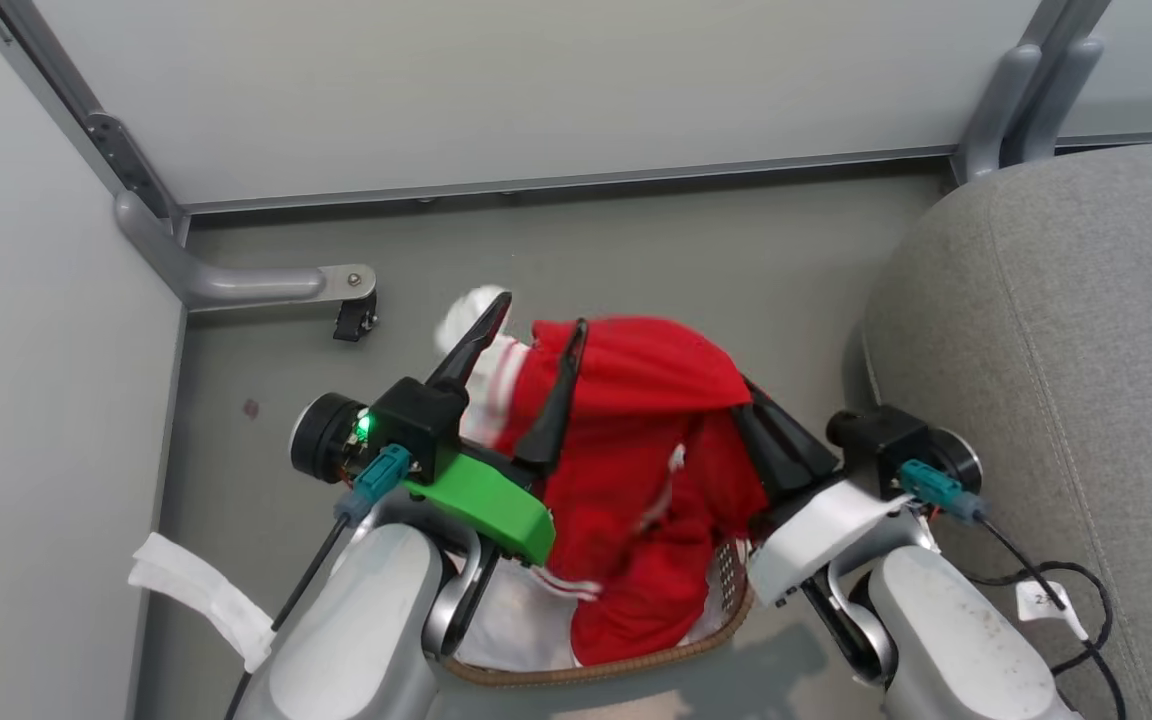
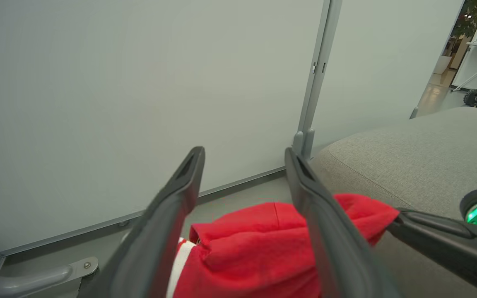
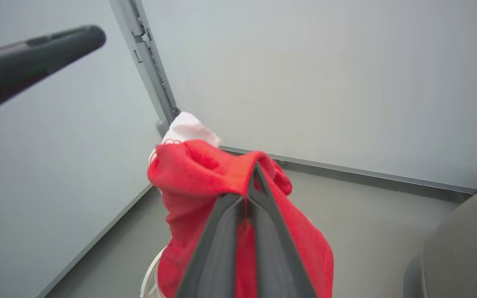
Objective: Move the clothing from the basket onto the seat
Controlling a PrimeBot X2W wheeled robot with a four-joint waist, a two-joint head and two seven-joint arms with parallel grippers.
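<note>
The red clothing hangs over the basket, its upper edge pinched by the right end effector. The left end effector has its fingers spread at the other side. The grey seat lies to the right.

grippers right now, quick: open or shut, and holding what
Left gripper: open, fingers spread over the clothing, gripping nothing.
Right gripper: shut on the clothing.
</note>
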